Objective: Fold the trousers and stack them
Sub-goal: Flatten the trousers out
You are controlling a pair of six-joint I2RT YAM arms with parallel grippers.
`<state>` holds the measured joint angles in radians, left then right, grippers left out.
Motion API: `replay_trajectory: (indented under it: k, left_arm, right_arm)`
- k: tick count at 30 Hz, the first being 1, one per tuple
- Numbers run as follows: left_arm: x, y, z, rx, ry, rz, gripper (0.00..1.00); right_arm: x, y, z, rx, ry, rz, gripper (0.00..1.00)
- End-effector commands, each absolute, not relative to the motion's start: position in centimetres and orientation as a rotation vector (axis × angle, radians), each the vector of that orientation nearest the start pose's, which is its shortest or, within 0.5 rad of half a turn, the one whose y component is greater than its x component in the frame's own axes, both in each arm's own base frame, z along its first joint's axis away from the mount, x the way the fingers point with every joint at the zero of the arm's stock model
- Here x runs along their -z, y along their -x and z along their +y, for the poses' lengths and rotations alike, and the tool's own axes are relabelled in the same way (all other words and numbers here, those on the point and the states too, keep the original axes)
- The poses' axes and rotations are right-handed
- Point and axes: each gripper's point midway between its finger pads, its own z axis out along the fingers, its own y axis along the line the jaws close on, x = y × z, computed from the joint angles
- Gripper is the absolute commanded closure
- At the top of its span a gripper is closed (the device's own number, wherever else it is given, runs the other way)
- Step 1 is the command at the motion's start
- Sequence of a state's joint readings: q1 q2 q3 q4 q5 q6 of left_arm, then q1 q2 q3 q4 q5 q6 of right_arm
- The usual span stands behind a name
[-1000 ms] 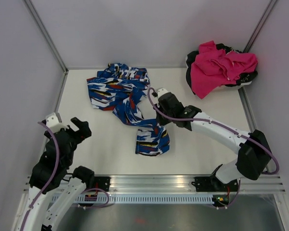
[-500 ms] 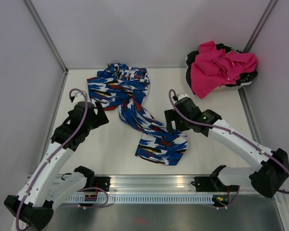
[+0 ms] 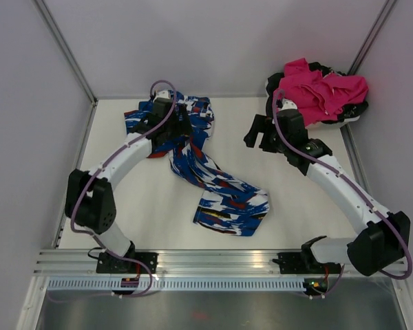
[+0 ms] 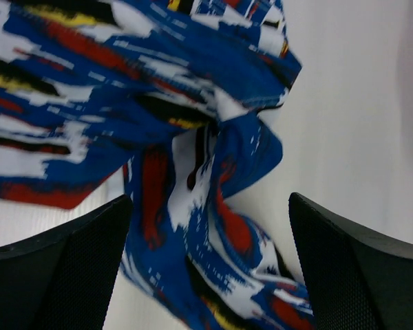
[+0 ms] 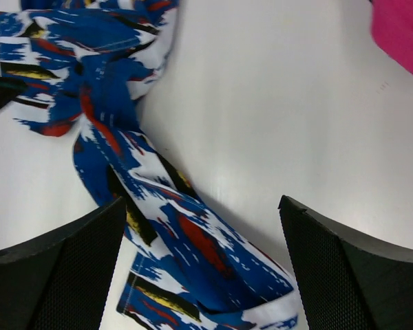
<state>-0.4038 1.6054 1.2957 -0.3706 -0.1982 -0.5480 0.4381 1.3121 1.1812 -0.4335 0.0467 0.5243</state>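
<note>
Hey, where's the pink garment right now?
In the top view, the pink garment lies crumpled at the far right corner of the table, just right of the right claw and apart from the trousers.

the table [image 3: 144, 206] was a plain white surface. the trousers [image 3: 190, 159] lay directly on it, not folded: their bunched upper part was at the far side, and from it one long leg ran in a twisted band toward the near side, ending in a wider, flatter piece. the table was bare to the left of the trousers. to their right, well apart, a pink garment [image 3: 310, 93] lay crumpled on a black thing [image 3: 358, 111].
</note>
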Motion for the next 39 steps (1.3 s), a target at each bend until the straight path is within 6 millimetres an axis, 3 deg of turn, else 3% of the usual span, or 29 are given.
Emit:
replay_trajectory:
  k: [1,4,5,7,9,13,15,16,17,18,19,20,21,22,23,24,25,26,28,29,30,31,33,34,35,36,39]
  left_arm:
    - [-19.6,-46.6,-19.3,0.355,0.174,2.142,0.0]
    - [-16.0,-48.9,-21.6,0.357,0.139,2.208,0.0]
    - [-13.9,-49.8,-22.4,0.346,0.129,2.251,0.0]
    - [-11.9,-50.2,-22.8,0.308,0.124,2.301,0.03]
    - [-9.7,-50.2,-23.7,0.279,0.098,2.345,0.05]
    - [-7.8,-49.0,-25.1,0.288,0.045,2.397,0.19]
    - [-7.7,-48.8,-25.2,0.267,0.021,2.398,0.39]
    - [-7.6,-48.4,-25.5,0.28,0.004,2.414,0.71]
    - [-8.3,-48.2,-25.8,0.304,-0.016,2.42,0.93]
    - [-8.8,-47.7,-26.0,0.325,-0.053,2.433,0.98]
    - [-11.1,-46.1,-26.8,0.401,-0.101,2.435,0.98]
    - [-11.2,-44.3,-26.5,0.416,-0.126,2.455,0.98]
    - [-12.6,-42.9,-26.9,0.466,-0.164,2.436,0.98]
    - [-18.3,-40.5,-28.3,0.594,-0.237,2.31,0.98]
    - [-17.9,-37.6,-28.3,0.624,-0.279,2.324,0.98]
    - [-19.6,-35.8,-28.6,0.663,-0.313,2.285,0.98]
    - [-21.2,-32.9,-30.0,0.729,-0.389,2.249,0.98]
    - [-23.5,-29.8,-29.7,0.779,-0.428,2.205,0.98]
    - [-24.4,-24.6,-31.3,0.882,-0.54,2.191,0.98]
    - [-24.3,-22.0,-30.9,0.912,-0.581,2.191,0.98]
    - [-22.1,-19.1,-31.0,0.937,-0.628,2.248,0.94]
    - [-23.1,-18.5,-31.0,0.966,-0.62,2.228,0.82]
    - [-20.5,-16.8,-29.2,0.952,-0.546,2.313,0.62]
    - [-18.8,-17.0,-27.9,0.871,-0.494,2.352,0.26]
    - [-18.3,-17.3,-26.9,0.816,-0.456,2.364,0.06]
    - [-17.9,-18.2,-24.6,0.674,-0.358,2.378,0.0]
    - [-19.4,-20.1,-21.3,0.51,-0.179,2.342,0.0]
  right_arm:
    - [-25.7,-34.2,16.4,-0.534,-0.159,2.094,0.02]
    - [-25.3,-32.8,13.7,-0.426,-0.184,2.1,0.02]
    - [-25.2,-32.3,13.5,-0.42,-0.184,2.103,0.02]
    - [-25.2,-31.3,12.5,-0.401,-0.193,2.094,0.02]
    - [-25.3,-30.7,11.4,-0.365,-0.218,2.087,0.02]
    - [-25.5,-30.3,11.0,-0.369,-0.233,2.079,0.02]
    - [-25.9,-30.6,11.2,-0.385,-0.253,2.063,0.02]
    - [-26.1,-30.8,11.3,-0.393,-0.257,2.056,0.02]
    - [-26.4,-31.0,11.4,-0.399,-0.262,2.045,0.02]
    - [-26.6,-31.2,11.4,-0.401,-0.269,2.038,0.02]
    - [-26.8,-31.3,11.4,-0.401,-0.268,2.033,0.02]
    - [-26.9,-31.4,11.2,-0.391,-0.276,2.027,0.02]
    - [-26.9,-31.4,11.0,-0.381,-0.281,2.024,0.02]
    - [-26.7,-31.4,10.9,-0.373,-0.286,2.025,0.02]
    - [-26.6,-31.5,10.7,-0.366,-0.292,2.017,0.02]
    - [-25.8,-31.4,10.8,-0.361,-0.294,2.032,0.02]
    - [-25.6,-31.6,10.8,-0.359,-0.3,2.034,0.02]
    - [-25.4,-31.7,10.8,-0.359,-0.3,2.034,0.02]
    - [-25.0,-32.1,10.7,-0.336,-0.304,2.049,0.02]
    - [-25.0,-32.2,10.6,-0.323,-0.307,2.052,0.02]
    - [-25.2,-32.6,10.6,-0.319,-0.306,2.044,0.02]
    - [-25.1,-32.6,10.7,-0.321,-0.3,2.049,0.02]
    - [-24.8,-32.8,11.6,-0.369,-0.273,2.049,0.02]
    - [-24.6,-32.8,12.1,-0.396,-0.258,2.055,0.02]
    - [-24.3,-33.1,12.7,-0.425,-0.244,2.056,0.02]
    - [-23.4,-32.9,13.1,-0.441,-0.232,2.08,0.02]
    - [-20.8,-32.4,14.1,-0.48,-0.197,2.158,0.02]
